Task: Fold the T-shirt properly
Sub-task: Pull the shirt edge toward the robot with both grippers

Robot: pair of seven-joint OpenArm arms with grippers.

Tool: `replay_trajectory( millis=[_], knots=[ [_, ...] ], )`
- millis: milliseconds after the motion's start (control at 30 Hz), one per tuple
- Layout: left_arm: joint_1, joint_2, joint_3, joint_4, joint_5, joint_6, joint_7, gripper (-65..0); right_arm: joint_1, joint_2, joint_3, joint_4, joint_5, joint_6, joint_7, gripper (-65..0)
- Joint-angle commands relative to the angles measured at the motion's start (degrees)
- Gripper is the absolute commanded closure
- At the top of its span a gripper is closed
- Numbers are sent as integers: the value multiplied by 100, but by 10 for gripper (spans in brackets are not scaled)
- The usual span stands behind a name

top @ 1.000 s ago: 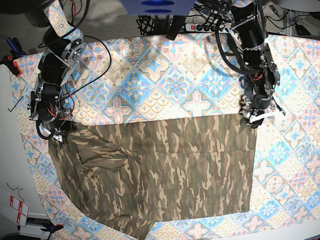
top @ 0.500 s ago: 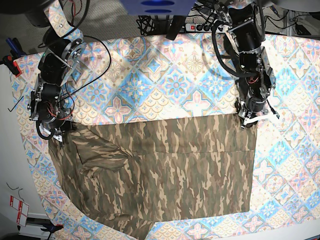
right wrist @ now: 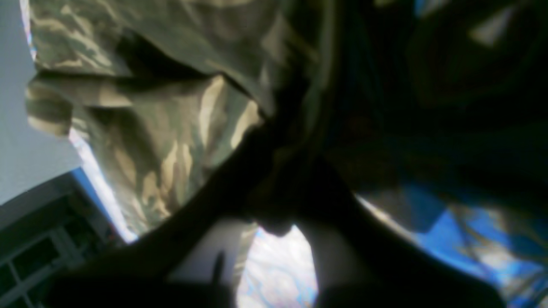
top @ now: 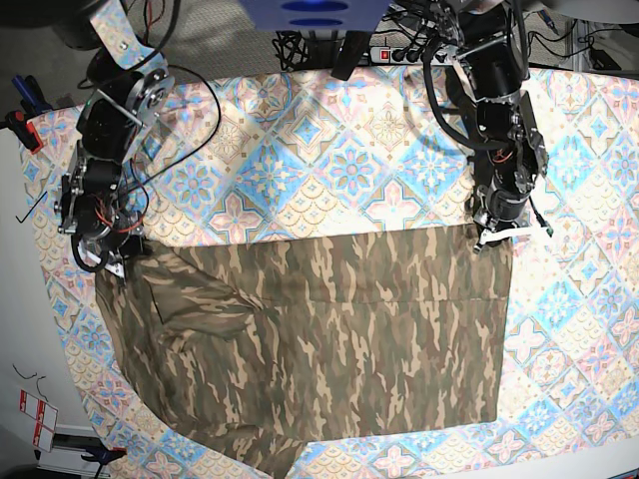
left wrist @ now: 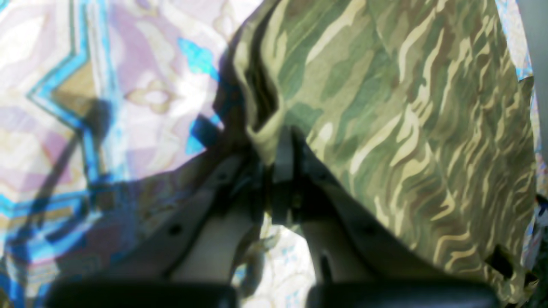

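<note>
The T-shirt [top: 319, 339] lay spread across the lower half of the base view on the tile-patterned tablecloth [top: 329, 150], its top edge running level from left to right. The left gripper [top: 496, 238], at that edge's right corner, had its jaws pinched tight on the shirt's hem; in its wrist view a fold of camouflage cloth [left wrist: 265, 137] sat between the closed fingers. The right gripper [top: 108, 267], at the left corner, was likewise clamped on bunched fabric [right wrist: 180, 128], seen dimly in its wrist view
</note>
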Motion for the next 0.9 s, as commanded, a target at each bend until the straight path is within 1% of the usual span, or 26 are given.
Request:
replay_trajectory(
  millis=[0, 67, 167, 267, 367, 467, 667, 867],
  knots=[
    [15, -16, 6, 162, 20, -34, -23, 0, 9, 105, 6, 361, -41, -133, 62, 0],
    [243, -25, 6, 329, 29, -34, -23, 0, -193, 96, 6, 941, -32, -388, 54, 0],
    [542, -25, 6, 716, 29, -34, -23, 0, -448, 96, 6, 1433, -32, -467, 36, 0],
    [920, -25, 6, 1059, 29, -34, -23, 0, -501, 96, 41, 1486, -32, -617, -289, 0],
    [1351, -16, -3, 1472, 12, -34, -23, 0, -694, 87, 41, 1530, -14, -626, -474, 0],
    [1729, -7, -20, 1806, -6, -34, -23, 0, -940, 70, 32, 1732, -6, -626, -535, 0],
    [2371, -7, -3, 2448, 12, -34, -23, 0, -1644, -176, 23, 2435, -6, -626, -659, 0],
    [2784, 1, -20, 2624, 3, -34, -23, 0, -2057, -291, 41, 2743, -6, -626, -782, 0]
  ],
)
